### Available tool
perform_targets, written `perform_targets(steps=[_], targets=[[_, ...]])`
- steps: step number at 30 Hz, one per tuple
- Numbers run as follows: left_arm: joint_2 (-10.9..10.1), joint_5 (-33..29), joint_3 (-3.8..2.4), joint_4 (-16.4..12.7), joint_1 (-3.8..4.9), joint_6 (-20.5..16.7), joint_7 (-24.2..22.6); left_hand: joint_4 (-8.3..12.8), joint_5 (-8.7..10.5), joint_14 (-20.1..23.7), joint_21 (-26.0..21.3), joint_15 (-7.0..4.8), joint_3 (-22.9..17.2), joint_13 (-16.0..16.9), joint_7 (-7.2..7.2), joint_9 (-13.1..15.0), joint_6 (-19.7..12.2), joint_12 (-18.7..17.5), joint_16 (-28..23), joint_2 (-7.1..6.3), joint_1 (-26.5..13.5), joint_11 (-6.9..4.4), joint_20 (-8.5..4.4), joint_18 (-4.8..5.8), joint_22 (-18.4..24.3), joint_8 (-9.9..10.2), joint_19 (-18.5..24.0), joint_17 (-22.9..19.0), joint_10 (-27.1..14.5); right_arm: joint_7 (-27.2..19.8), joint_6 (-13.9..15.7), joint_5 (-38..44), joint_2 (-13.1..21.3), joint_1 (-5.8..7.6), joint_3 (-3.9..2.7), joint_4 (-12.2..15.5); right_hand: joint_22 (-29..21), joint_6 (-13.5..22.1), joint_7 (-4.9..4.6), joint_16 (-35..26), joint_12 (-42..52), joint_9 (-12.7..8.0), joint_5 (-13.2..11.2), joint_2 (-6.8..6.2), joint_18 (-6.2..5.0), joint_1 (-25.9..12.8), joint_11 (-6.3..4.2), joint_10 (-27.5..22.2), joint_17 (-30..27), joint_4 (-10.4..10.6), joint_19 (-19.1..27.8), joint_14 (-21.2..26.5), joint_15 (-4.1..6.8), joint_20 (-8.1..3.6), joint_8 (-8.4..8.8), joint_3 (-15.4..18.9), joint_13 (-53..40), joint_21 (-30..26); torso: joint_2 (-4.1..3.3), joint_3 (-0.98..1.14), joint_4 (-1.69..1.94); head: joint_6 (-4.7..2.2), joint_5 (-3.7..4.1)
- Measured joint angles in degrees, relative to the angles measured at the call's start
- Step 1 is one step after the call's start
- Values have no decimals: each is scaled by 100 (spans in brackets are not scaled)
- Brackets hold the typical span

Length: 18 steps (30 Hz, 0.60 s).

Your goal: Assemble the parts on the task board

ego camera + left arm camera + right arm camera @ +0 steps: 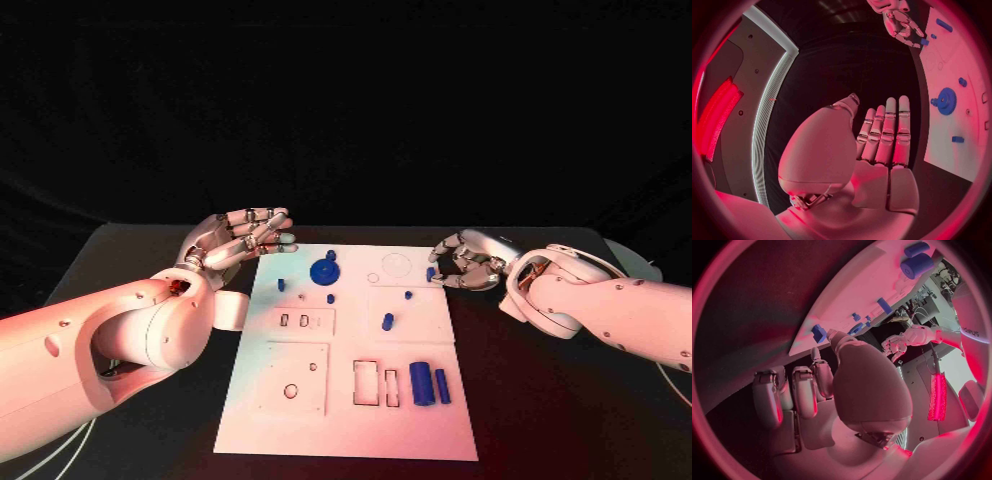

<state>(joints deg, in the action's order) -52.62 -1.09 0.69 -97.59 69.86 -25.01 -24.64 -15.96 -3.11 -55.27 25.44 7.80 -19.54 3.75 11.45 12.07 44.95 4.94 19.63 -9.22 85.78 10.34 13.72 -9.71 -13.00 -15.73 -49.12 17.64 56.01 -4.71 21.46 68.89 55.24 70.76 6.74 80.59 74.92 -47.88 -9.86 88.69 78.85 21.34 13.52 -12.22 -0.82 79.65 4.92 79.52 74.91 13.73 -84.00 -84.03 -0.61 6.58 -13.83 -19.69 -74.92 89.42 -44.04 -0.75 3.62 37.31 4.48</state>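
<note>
We see the left hand (pixel 242 238) with fingers straight and apart, holding nothing; the right hand (pixel 464 262) reaches for a small blue part (pixel 430 272) at the task board (pixel 346 420) edge

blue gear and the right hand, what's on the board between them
In the head view, between the blue gear and the right hand lies bare white task board with an engraved circle outline; no part sits there.

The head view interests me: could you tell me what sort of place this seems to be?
Probably a robotics lab test bench: a black table against a dark backdrop, a white task board with cut-out slots and small blue parts, and cables with equipment visible behind in the right wrist view.
</note>
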Motion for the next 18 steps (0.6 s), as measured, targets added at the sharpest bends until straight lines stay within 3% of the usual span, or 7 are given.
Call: perform_targets(steps=[9, 18], targets=[[-2, 0, 0, 0, 0, 0, 4, 0, 0, 0, 0, 0, 0, 0, 0, 0, 0, 0, 0, 0, 0, 0, 0, 0, -5, 0, 0, -1, 0, -2, -1, -13, -60, -38, 0, -80, -1, -180, 18, 0, 53, 25, 24, 97, 0, 97, -4, 40, 0, -63, 0, 0, 0, 0, -37, -158, 0, 28, 2, -1, -3, 11, -2], [-9, 1, 0, 0, 0, 0, 11, 0, 0, 0, 23, 0, 0, 0, 0, 1, 0, -29, 0, 0, 0, 0, 0, 0, -4, 0, -1, -1, 0, -1, -24, -14, -108, -83, 0, -114, -1, -237, 33, 23, 75, 31, 24, 97, 0, 97, -25, 60, 3, -103, 0, 0, 0, 0, -56, -198, 1, 28, 5, -3, -4, 30, -14]])
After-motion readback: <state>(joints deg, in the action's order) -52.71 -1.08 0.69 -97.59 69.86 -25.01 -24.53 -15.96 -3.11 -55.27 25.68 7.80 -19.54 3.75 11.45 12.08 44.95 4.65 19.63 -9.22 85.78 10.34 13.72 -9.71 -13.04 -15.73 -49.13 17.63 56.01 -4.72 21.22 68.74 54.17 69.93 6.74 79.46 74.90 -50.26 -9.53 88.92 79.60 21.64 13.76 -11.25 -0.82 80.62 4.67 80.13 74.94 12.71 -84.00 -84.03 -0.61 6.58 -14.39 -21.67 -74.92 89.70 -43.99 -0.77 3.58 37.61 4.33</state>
